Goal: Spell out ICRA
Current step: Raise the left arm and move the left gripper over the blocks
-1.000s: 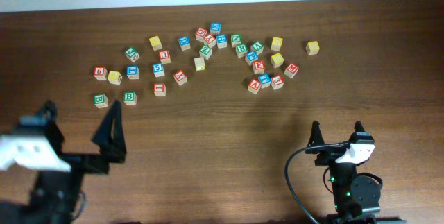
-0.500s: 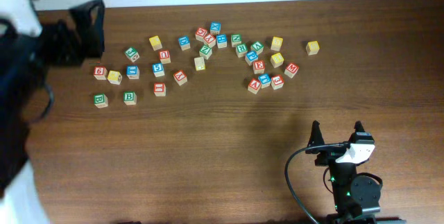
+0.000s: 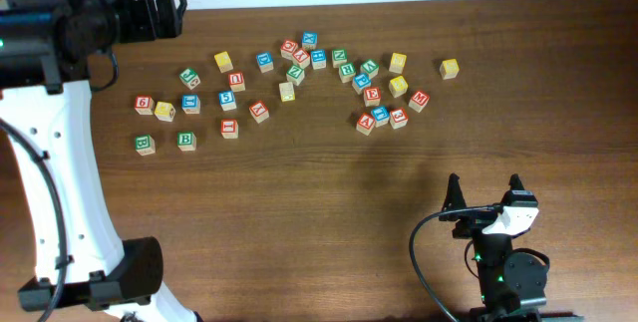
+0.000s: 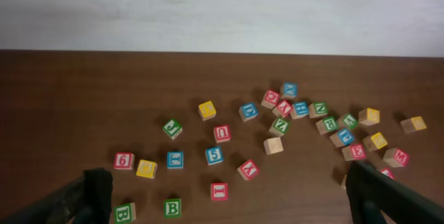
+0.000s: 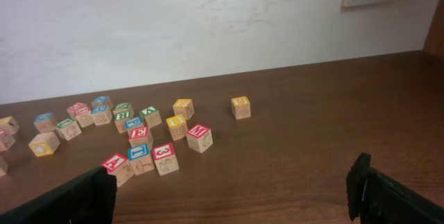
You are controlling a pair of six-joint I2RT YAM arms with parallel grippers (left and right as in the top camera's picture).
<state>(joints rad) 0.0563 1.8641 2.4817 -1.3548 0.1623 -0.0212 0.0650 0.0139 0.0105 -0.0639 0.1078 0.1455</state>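
The red "I" cube (image 3: 229, 128) lies left of centre and shows in the left wrist view as the red "I" cube (image 4: 218, 191). The red "A" cube (image 3: 365, 123) sits at the front of the right cluster; the right wrist view shows the red "A" cube (image 5: 116, 165) beside a blue "I". Yellow and green cubes lie scattered, but their letters are too small for me to pick out "C" or "R". My left gripper (image 3: 159, 11) hangs high over the far left corner, open and empty (image 4: 229, 207). My right gripper (image 3: 483, 187) rests near the front right, open and empty (image 5: 232, 193).
Several other letter and number cubes spread across the far half of the table (image 3: 319, 212), such as two green "B" cubes (image 3: 186, 140) and a lone yellow cube (image 3: 449, 68) at the far right. A white wall runs behind the table's far edge.
My left arm has swung from the front left of the table up to the far left corner, high above the cubes. The right arm and the cubes have not moved.
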